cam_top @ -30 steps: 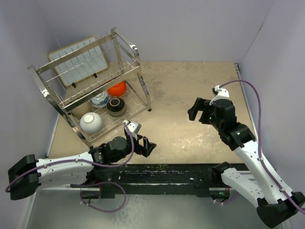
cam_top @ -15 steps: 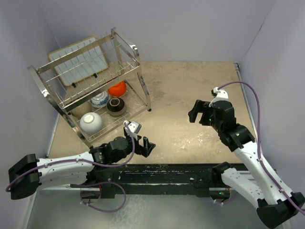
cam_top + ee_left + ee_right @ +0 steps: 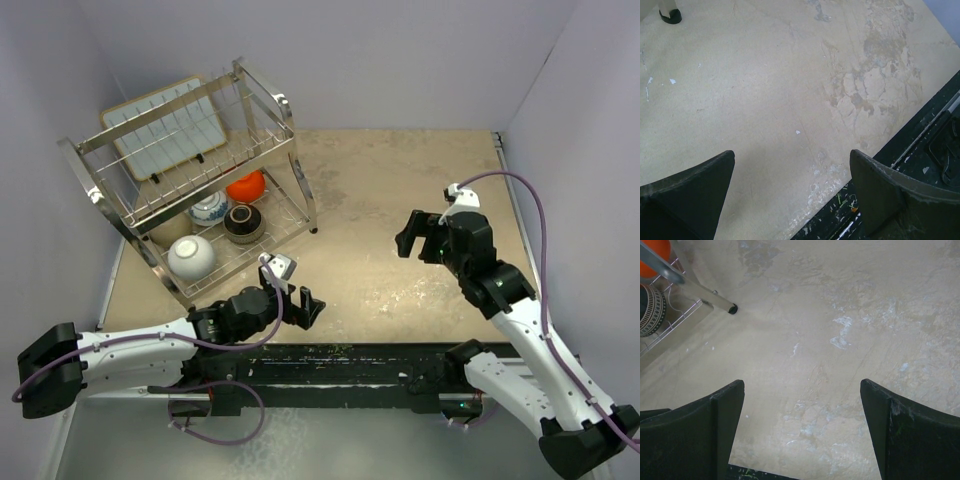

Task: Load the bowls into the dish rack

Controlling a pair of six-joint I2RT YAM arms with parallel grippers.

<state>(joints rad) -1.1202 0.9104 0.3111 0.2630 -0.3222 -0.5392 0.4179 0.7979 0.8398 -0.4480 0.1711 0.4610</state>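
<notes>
The dish rack (image 3: 190, 150) of shiny wire stands at the back left with a pale tray (image 3: 160, 125) in its upper tier. Its lower tier holds a white bowl (image 3: 190, 257), a blue-and-white bowl (image 3: 209, 208), a dark brown bowl (image 3: 243, 222) and an orange-red bowl (image 3: 246, 185). The beige bowl is behind the white bowl. My left gripper (image 3: 303, 303) is open and empty, low over the table's near edge, right of the rack. My right gripper (image 3: 416, 232) is open and empty above the table at the right. The right wrist view shows the dark bowl (image 3: 651, 310) and orange bowl (image 3: 654, 255) at its left edge.
The rack's foot (image 3: 732, 309) rests on the worn beige tabletop (image 3: 400, 180). A black rail (image 3: 350, 360) runs along the near edge below the left gripper. Pale walls close in the table at the back and both sides.
My left gripper has barely moved. My right gripper has barely shifted. The bowls in the rack have not moved.
</notes>
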